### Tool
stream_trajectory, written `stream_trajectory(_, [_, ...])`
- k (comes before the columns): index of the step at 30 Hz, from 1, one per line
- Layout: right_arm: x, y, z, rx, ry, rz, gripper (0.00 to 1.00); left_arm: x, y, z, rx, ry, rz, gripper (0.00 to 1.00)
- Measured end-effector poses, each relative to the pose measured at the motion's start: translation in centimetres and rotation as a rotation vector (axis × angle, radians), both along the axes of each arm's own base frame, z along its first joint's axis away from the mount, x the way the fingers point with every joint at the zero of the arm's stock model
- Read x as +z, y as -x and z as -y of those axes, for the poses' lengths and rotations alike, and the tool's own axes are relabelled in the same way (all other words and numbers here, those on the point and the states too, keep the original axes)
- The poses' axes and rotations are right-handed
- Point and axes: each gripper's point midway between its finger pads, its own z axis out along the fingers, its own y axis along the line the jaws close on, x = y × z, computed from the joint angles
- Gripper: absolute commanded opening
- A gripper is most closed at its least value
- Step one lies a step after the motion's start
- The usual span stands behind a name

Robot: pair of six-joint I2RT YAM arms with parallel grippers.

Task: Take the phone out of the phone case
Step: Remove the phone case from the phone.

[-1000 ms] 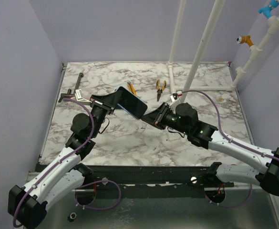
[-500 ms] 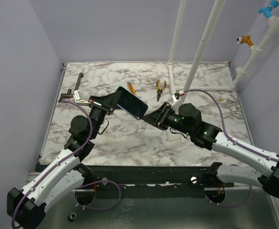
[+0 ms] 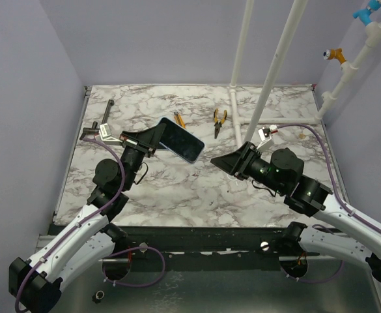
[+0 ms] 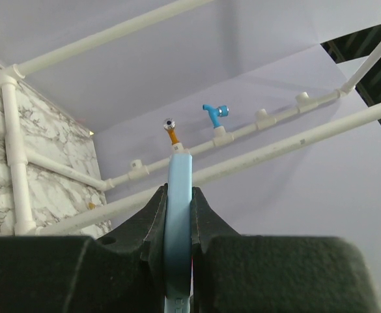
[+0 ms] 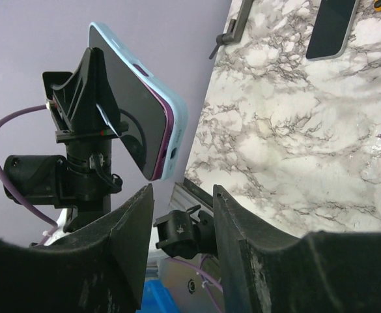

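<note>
All three cameras: phone in case

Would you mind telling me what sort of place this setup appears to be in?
Probably a robotics lab test cell, not a home: a marble-patterned table boxed in by plain lilac walls, a white pipe frame at the back, and hand tools such as pliers laid out.
</note>
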Motion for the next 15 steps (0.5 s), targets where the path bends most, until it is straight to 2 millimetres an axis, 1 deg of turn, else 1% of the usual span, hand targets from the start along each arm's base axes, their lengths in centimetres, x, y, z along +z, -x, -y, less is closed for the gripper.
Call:
stream_trajectory(5, [0.2,-0.5,0.0,-0.024,-0.009,0.011,0.46,-0.5,-0.1,0.7,-0.031,0.003,-0.022,0.00])
stream_trajectory(10, [-0.3,-1.2,0.0,-0.056,0.002,0.001,0.47,-0.5,0.0,0.9,-0.048,0.012,-0.026,0.00])
stream_trajectory(15, [-0.4,-1.6,0.2,-0.080,0.002,-0.003,0.46,-0.6,0.2,1.1,-0.066,0.015,-0.031,0.00])
